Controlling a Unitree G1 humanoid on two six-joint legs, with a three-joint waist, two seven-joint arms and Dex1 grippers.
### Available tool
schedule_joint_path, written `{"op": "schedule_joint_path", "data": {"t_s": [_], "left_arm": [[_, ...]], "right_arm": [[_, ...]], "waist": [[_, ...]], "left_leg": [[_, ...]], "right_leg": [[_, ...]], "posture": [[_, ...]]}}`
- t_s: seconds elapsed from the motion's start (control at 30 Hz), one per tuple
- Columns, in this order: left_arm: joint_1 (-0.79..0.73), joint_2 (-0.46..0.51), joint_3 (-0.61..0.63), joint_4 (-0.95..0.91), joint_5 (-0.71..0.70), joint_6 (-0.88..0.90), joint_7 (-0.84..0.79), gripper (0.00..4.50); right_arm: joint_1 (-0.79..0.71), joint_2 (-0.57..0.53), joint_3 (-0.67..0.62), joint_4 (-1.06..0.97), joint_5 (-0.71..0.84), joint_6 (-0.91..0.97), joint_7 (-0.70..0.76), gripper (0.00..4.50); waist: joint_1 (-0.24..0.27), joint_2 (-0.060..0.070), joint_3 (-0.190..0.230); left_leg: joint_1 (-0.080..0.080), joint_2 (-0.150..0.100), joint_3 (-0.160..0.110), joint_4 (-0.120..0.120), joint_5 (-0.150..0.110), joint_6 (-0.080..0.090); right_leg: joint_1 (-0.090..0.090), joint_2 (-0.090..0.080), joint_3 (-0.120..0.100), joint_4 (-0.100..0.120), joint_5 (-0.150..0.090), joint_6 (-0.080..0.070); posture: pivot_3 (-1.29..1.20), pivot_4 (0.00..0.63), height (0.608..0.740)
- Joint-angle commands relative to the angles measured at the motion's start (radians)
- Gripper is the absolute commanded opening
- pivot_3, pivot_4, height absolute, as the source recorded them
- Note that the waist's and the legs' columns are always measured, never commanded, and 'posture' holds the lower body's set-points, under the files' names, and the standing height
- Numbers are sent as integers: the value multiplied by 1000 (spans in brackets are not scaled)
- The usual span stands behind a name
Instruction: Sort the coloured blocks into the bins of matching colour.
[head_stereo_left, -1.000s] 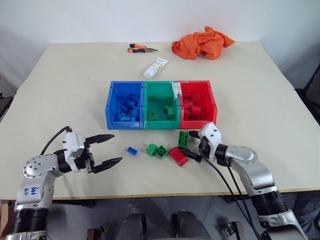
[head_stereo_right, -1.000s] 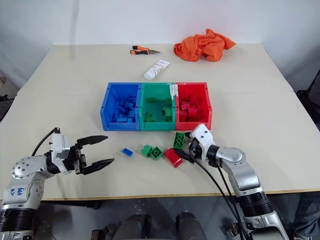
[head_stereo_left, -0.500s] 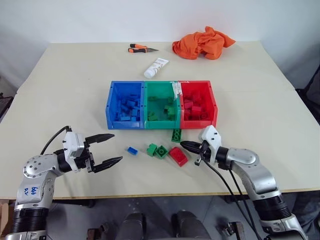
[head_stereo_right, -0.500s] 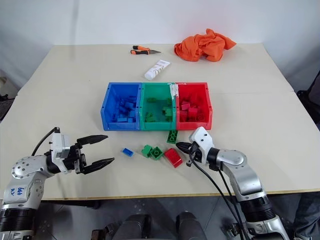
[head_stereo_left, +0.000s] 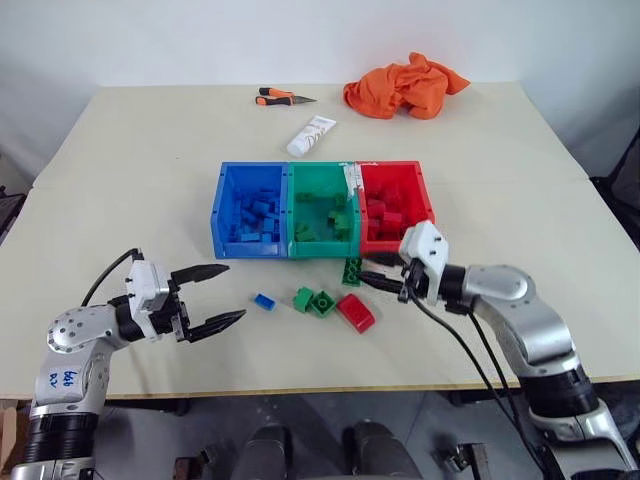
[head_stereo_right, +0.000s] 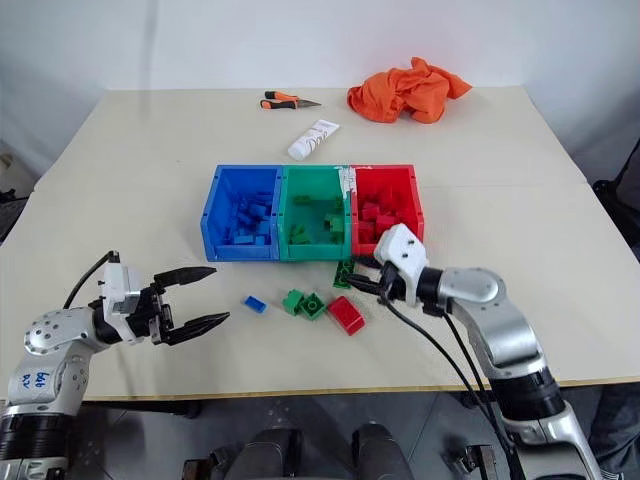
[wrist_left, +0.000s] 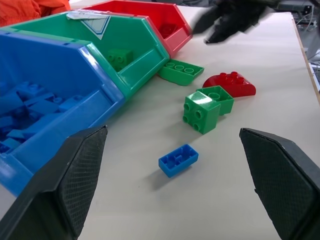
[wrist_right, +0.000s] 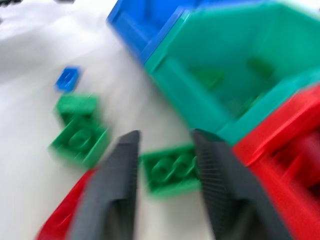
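The blue (head_stereo_left: 250, 210), green (head_stereo_left: 322, 212) and red (head_stereo_left: 395, 205) bins stand joined in a row, each holding several blocks. In front of them on the table lie a tiny blue block (head_stereo_left: 264, 301), two small green blocks (head_stereo_left: 314, 301), a red block (head_stereo_left: 356, 312) and a larger flat green block (head_stereo_left: 352, 271) against the green bin's front wall. My right gripper (head_stereo_left: 374, 281) hovers just right of that flat green block (wrist_right: 170, 172), open, with nothing gripped. Left of the blue block, my left gripper (head_stereo_left: 233, 294) is wide open and empty.
Behind the bins lie a white tube (head_stereo_left: 311, 135), an orange-handled tool (head_stereo_left: 280, 97) and an orange cloth (head_stereo_left: 405, 86). Bare tabletop spreads to both sides of the bins.
My right gripper closed, rose and swung toward the bins, then parted its fingers again. The larger green block shifted left to the green bin's front. The left arm stayed still.
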Motion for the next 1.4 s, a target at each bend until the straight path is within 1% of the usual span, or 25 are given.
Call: {"op": "schedule_joint_path", "data": {"t_s": [0.03, 0.17, 0.43, 0.57, 0.83, 0.97, 1.17, 1.33, 1.4], "left_arm": [[-1, 0, 16, -24, -19, -13, 2, 4500], [14, -1, 22, -35, -21, -16, 7, 4500], [44, -9, 28, -57, -24, -24, 21, 4500], [59, -15, 31, -72, -26, -27, 33, 4500], [84, -22, 32, -87, -27, -39, 47, 4500], [94, -25, 33, -97, -30, -43, 51, 4500], [102, -24, 33, -101, -33, -46, 52, 4500], [82, -21, 26, -85, -31, -47, 47, 4500], [72, -20, 23, -77, -30, -47, 45, 4500]], "right_arm": [[-27, 1, 42, 20, -8, -22, 41, 3168], [-67, 7, 88, 43, -8, -22, 87, 4464], [-139, 38, 162, 127, -34, -10, 132, 4464], [-179, 44, 198, 154, -35, 46, 169, 4464], [-173, 20, 204, 151, -34, 167, 179, 4464], [-140, -16, 182, 116, -27, 220, 172, 4464], [-45, -102, 122, -11, 22, 318, 165, 4464], [33, -184, 79, -82, 51, 354, 168, 4464], [39, -198, 74, -92, 58, 354, 166, 4464]], "waist": [[0, 0, 0], [-1, 0, 0], [-3, 0, 0], [-2, 0, 0], [-1, 0, 0], [0, 0, 0], [4, 0, 0], [4, 0, 0], [4, 0, 0]], "left_leg": [[0, 0, 0, 0, 0, 0], [0, 0, 0, 0, 0, 0], [0, 0, 0, 0, 0, 0], [0, 0, 0, 0, 0, -1], [0, 0, 0, 0, 1, -1], [0, 0, 0, 0, 1, -1], [0, -1, -1, 0, 0, 0], [0, -1, -1, -1, 0, 0], [0, -1, 0, -1, 0, 0]], "right_leg": [[0, 0, 0, 0, 0, 0], [0, -1, 0, 0, 0, 0], [-1, 0, 0, 0, 0, 0], [-1, -1, 0, 0, 0, 0], [-1, -1, -1, 0, 0, 0], [-1, -1, -1, 0, 0, 0], [0, -2, -1, -2, 0, 0], [1, -1, -1, -2, 0, 0], [1, -1, -1, -2, 0, 0]], "posture": [[0, 150, 740], [0, 150, 740], [0, 150, 740], [0, 150, 740], [0, 150, 740], [0, 150, 740], [0, 150, 740], [0, 150, 740], [0, 150, 740]]}}
